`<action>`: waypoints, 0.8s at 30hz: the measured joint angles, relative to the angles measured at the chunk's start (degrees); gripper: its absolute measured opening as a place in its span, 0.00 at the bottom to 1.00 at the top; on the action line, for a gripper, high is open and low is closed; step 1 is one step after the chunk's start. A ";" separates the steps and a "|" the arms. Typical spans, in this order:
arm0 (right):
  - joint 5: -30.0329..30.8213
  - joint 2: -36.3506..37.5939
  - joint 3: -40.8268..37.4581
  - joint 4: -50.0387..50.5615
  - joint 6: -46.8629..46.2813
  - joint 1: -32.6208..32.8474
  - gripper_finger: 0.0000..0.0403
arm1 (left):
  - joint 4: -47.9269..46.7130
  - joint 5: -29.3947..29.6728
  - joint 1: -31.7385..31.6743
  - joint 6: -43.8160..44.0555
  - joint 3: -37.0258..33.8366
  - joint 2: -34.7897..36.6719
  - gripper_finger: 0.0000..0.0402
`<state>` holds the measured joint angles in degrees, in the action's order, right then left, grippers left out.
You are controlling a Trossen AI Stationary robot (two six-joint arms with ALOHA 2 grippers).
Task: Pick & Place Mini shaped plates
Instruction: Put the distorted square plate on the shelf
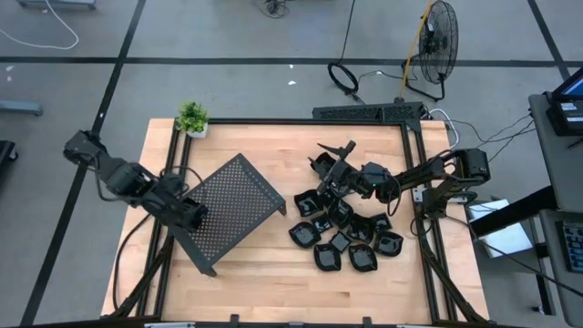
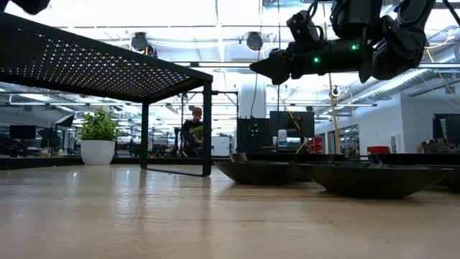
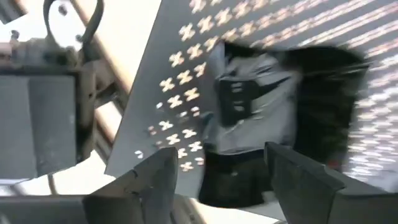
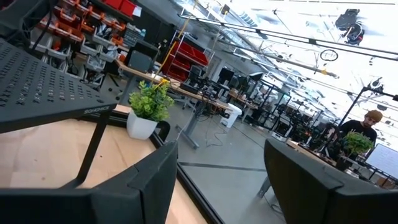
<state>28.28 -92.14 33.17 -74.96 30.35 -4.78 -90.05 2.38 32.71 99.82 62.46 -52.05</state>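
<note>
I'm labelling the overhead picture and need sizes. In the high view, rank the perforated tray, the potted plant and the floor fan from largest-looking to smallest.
1. Perforated tray, clearly the largest.
2. Floor fan.
3. Potted plant, the smallest.
The fan stands on the floor, farther from the camera, so its true size may be understated.

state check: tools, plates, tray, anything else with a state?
left tool: open, over the perforated tray, a dark plate beyond its fingers
right tool: open, empty, above the plate pile
mini plates: clustered upright on the table, right of tray
tray: standing on its legs
potted plant: upright, back left corner
</note>
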 joint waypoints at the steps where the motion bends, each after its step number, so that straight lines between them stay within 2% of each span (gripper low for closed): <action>1: 0.00 0.00 0.00 0.03 -0.13 0.00 0.56 | 0.01 1.24 0.00 0.00 1.03 0.59 0.63; 3: 0.02 0.00 0.00 0.20 -0.11 0.00 0.56 | -0.03 4.81 0.00 -0.41 3.38 1.59 0.64; 6: 0.15 0.00 0.00 0.68 -0.44 0.00 0.56 | 0.11 14.21 0.00 -4.09 8.23 2.59 0.65; 10: -1.59 1.99 0.01 5.07 -4.42 0.05 0.56 | 4.46 34.94 0.02 -17.47 14.29 2.62 0.63; 13: -9.51 6.69 0.10 15.98 -10.25 0.00 0.56 | 14.40 52.20 0.02 -34.04 15.05 2.67 0.63; 15: -14.46 11.04 0.26 26.47 -14.81 0.02 0.56 | 21.27 60.81 0.00 -42.26 13.91 2.62 0.64; 18: -15.95 17.92 0.56 45.64 -22.25 0.02 0.56 | 25.64 65.50 -1.03 -47.30 12.66 2.02 0.65; 20: -11.90 20.70 0.52 56.39 -25.38 -0.08 0.56 | 25.46 66.53 -2.65 -47.81 12.18 1.22 0.64; 22: -6.42 22.58 0.06 63.53 -26.52 -0.71 0.56 | 25.39 66.62 -3.65 -48.62 11.62 0.61 0.63; 24: -4.61 23.07 -0.13 66.01 -27.79 -2.84 0.56 | 24.96 65.71 -4.35 -50.25 10.99 0.33 0.62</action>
<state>23.67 -69.06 33.04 -8.95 2.56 -7.61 -65.09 68.09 28.36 49.58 73.44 -51.72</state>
